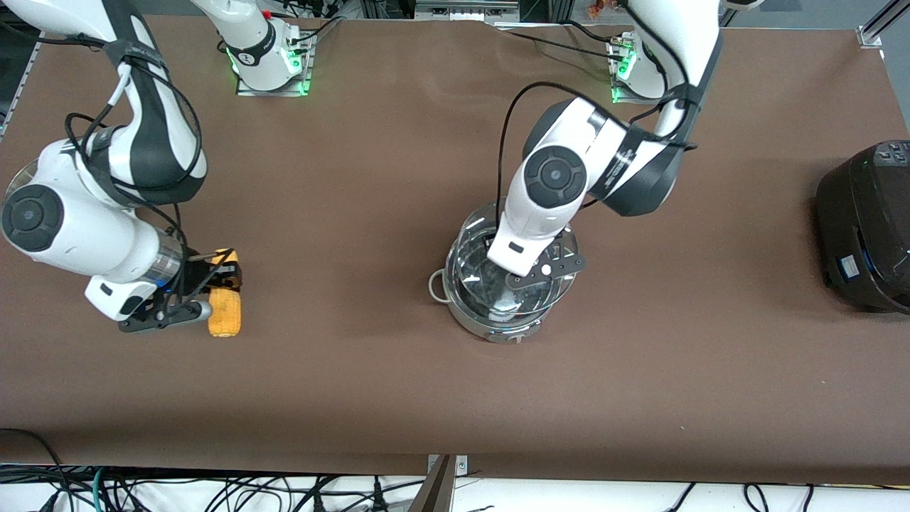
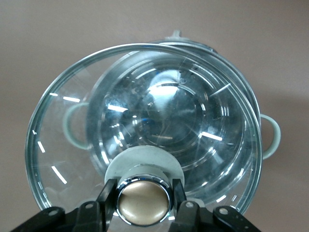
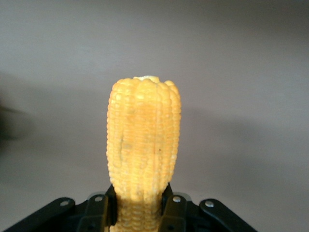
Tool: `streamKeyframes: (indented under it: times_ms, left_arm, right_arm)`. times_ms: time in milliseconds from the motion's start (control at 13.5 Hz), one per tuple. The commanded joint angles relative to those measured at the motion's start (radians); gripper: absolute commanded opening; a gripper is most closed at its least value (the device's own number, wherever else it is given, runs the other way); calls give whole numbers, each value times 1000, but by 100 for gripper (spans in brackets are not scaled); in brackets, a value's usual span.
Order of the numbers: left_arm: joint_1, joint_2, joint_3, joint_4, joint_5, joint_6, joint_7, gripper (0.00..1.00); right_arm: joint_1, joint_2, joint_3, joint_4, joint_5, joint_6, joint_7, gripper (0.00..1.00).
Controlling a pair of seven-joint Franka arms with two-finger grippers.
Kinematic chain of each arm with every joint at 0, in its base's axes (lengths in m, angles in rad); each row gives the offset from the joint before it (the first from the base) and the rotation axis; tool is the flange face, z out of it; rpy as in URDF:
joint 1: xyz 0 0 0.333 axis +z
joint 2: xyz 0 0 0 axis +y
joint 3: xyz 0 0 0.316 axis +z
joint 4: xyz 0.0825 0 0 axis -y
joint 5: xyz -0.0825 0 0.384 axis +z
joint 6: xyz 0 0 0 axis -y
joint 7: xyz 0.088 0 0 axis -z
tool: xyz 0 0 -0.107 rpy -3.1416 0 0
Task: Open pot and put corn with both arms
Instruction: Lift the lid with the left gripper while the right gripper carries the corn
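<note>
- Brown paper-like sheet covers the worktop (image 1: 370,213), which runs the whole width of the front view.
- Black cooker (image 1: 867,227) sits at the edge on the left arm's end of the worktop, well apart from everything else.
- Steel pot (image 1: 498,316) stands near the middle of the worktop, somewhat toward the left arm's end; a loop handle (image 1: 435,286) sticks out on the side facing the right arm's end.
- Glass lid (image 2: 63,145) hangs tilted over the pot, shifted off its rim so the shiny inside of the pot (image 2: 164,116) shows through the glass.
- Corn (image 1: 224,313) is near the edge on the right arm's end of the worktop, its long axis pointing toward the front camera.
- Left pincer (image 2: 143,200) is over the pot, clamped on the lid's tan knob (image 2: 143,202), one finger (image 2: 105,198) pressed to each side.
- Right pincer (image 3: 138,205) is closed on the corn (image 3: 143,145) at one end, the rest of the cob sticking out past the fingers (image 3: 169,198). The cob is held clear of the worktop.
</note>
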Motion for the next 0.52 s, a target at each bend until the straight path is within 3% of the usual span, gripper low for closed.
streamKeyframes:
  times_ms: [0,222,444]
  left_arm:
    - [75,-58,-1,-24,21,-38,133,0]
    - [173,-93,0,-73,23,-76,312,0]
    - [299,-184,-1,-206,48,-68,524,0]
  right_arm:
    - [19,17,98,52,-2,-11,176,19]
    - [143,60,100,125,-2,14,319,19]
    - [272,152,97,249,-4,73,499,19]
